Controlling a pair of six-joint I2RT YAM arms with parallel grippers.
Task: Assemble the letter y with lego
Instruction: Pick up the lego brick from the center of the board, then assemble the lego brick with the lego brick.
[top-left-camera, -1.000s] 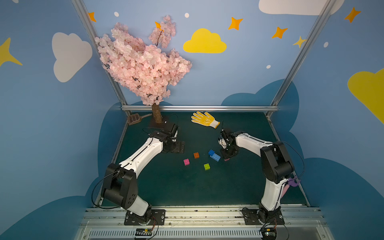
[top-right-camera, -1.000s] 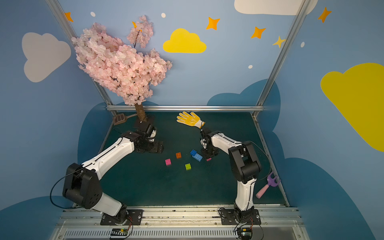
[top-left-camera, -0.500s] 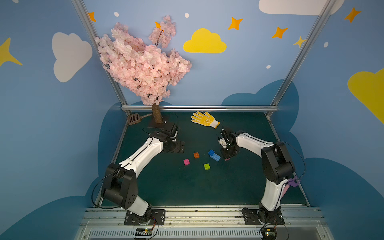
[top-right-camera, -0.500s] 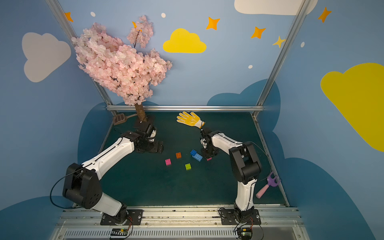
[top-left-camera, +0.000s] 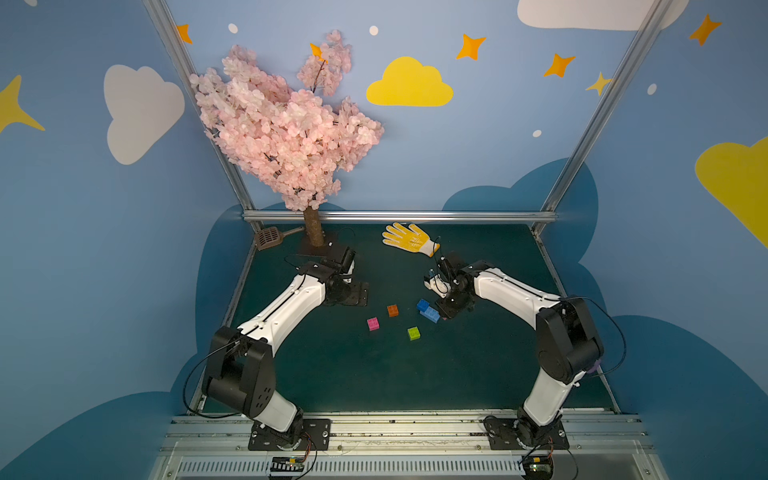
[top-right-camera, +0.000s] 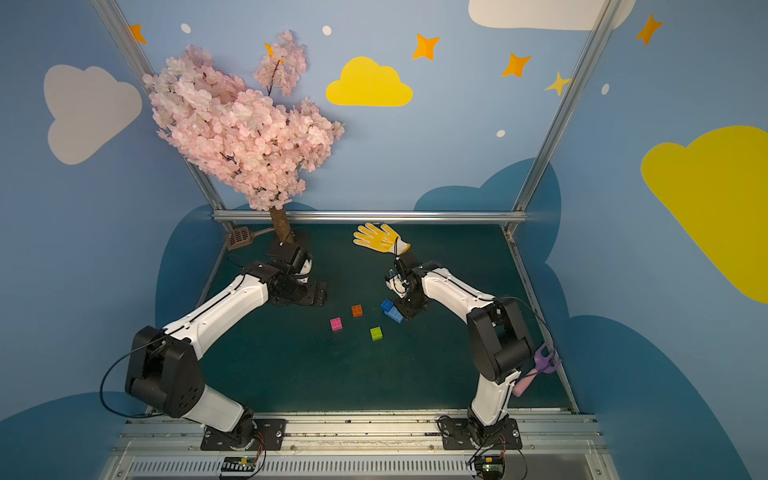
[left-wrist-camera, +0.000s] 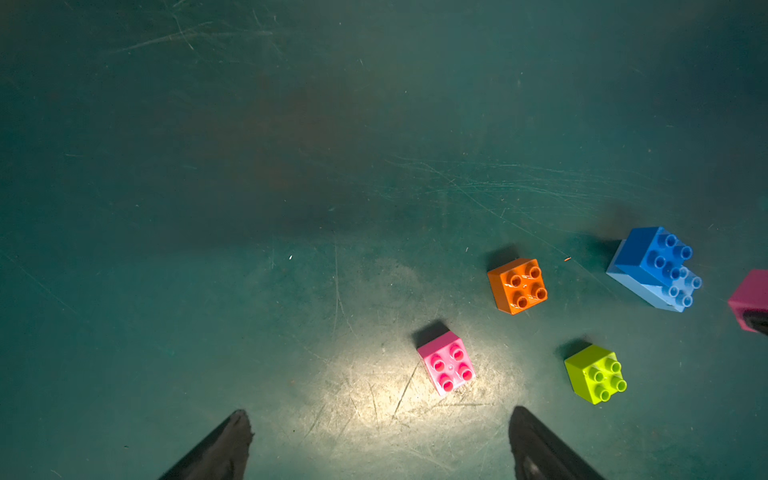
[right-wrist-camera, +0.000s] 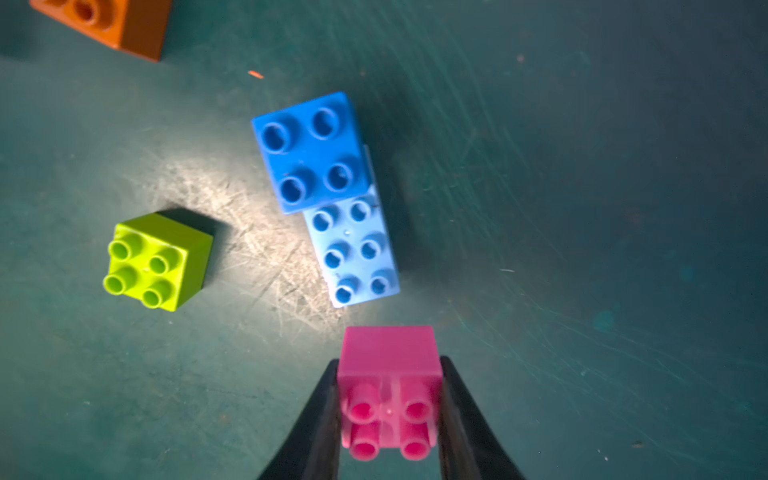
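Note:
My right gripper (right-wrist-camera: 390, 365) is shut on a pink lego brick (right-wrist-camera: 390, 386), lying on its side with studs toward the camera, just above the green mat. Right beside it a blue brick (right-wrist-camera: 309, 151) sits pressed onto one end of a longer light-blue brick (right-wrist-camera: 357, 253). A lime green brick (right-wrist-camera: 158, 259) and an orange brick (right-wrist-camera: 108, 20) lie loose nearby. A second pink brick (left-wrist-camera: 446, 363) lies a little ahead of my left gripper (left-wrist-camera: 378, 419), which is open and holds nothing. In both top views the bricks sit mid-mat (top-left-camera: 428, 309). No letter y shape is in view.
A yellow glove (top-left-camera: 409, 239) lies at the back of the mat behind the right arm. A pink blossom tree (top-left-camera: 291, 124) and a brown scoop (top-left-camera: 270, 237) stand at the back left. A purple-pink tool (top-right-camera: 540, 365) hangs at the mat's right edge.
The right gripper's jaws have closed the last bit onto the pink brick. The right arm has moved left toward the blue bricks; the left arm has stayed still.

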